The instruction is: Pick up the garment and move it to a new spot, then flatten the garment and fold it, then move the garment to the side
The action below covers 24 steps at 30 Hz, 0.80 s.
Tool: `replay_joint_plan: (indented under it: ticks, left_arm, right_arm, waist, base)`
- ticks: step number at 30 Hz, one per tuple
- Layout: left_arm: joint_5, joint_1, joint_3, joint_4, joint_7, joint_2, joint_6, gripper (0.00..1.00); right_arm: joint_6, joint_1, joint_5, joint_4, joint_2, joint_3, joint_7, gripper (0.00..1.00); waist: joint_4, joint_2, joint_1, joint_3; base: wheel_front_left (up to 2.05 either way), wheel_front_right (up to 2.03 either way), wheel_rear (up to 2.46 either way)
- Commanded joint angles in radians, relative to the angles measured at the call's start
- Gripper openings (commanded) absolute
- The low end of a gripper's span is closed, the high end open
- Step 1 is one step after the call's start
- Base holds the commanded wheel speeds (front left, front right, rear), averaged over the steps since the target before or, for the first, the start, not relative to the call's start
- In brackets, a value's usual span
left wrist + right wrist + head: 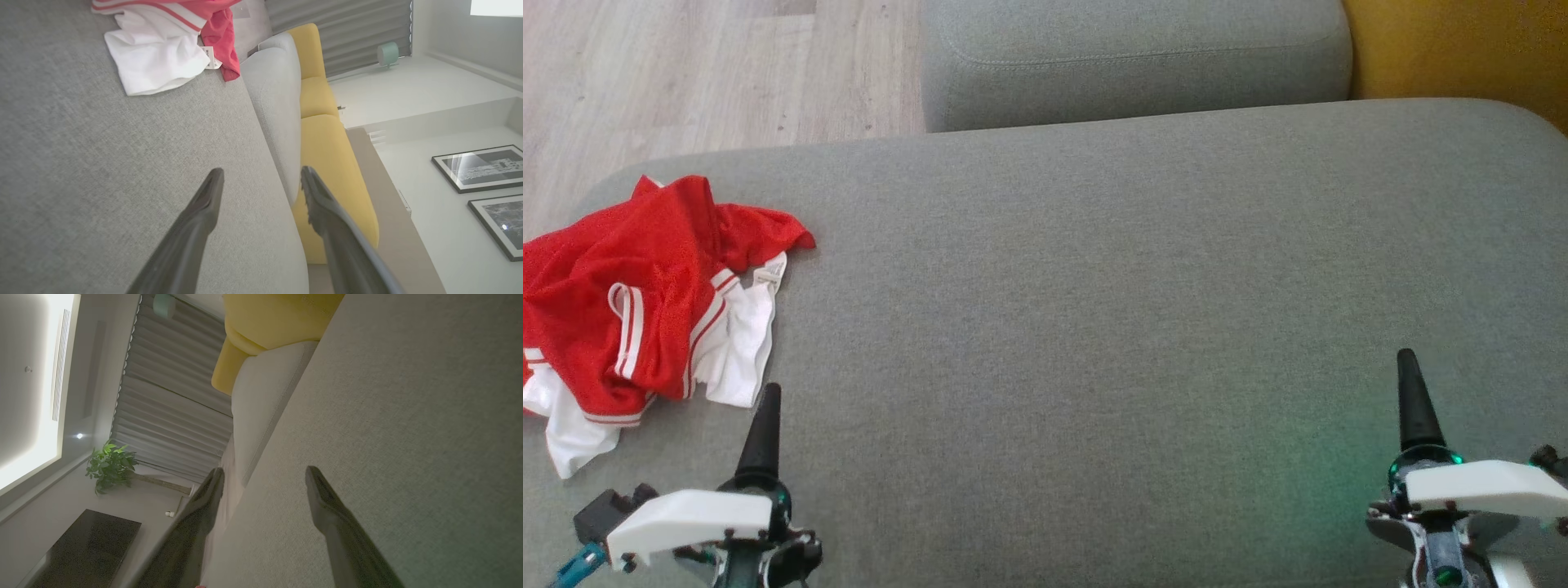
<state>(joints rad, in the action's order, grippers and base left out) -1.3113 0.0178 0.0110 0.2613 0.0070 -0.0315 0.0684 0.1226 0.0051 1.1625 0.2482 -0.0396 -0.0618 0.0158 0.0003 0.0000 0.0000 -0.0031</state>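
Note:
The garment (645, 302) is a red mesh piece with white stripes and white lining. It lies crumpled at the far left of the grey seat cushion (1094, 286), close to that cushion's left edge. My left gripper (769, 394) hovers low at the front left, just right of the garment's white hem and apart from it. In the left wrist view the left gripper (262, 171) is open and holds nothing, with the garment (163, 53) ahead at the upper left. My right gripper (1406, 356) sits at the front right, far from the garment; the right wrist view shows this gripper (264, 470) open and holding nothing over bare cushion.
A second grey cushion (1135, 57) stands behind the seat. A yellow sofa (1462, 49) is at the back right. Wooden floor (686, 73) lies beyond the seat's rounded back-left corner. Bare grey fabric stretches between the two grippers.

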Motion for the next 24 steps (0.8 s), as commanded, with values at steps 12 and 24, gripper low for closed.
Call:
replay_joint_plan:
  ticks: [12, 24]
  left_arm:
    - [0.224, -0.007, -0.005, -0.05, -0.042, -0.013, -0.027, 1.0]
    - [0.395, 0.006, -0.009, -0.068, -0.077, -0.014, -0.04, 1.0]
  right_arm:
    - [0.003, -0.017, -0.245, -0.065, -0.009, 0.056, -0.049, 1.0]
    - [0.004, -0.003, -0.419, -0.073, -0.009, 0.086, -0.084, 1.0]
  waist:
    - [-0.001, 0.0, 0.0, -0.003]
    - [-0.003, 0.0, 0.0, -0.001]
  base:
    - [0.0, 0.0, 0.0]
    - [0.0, 0.0, 0.0]
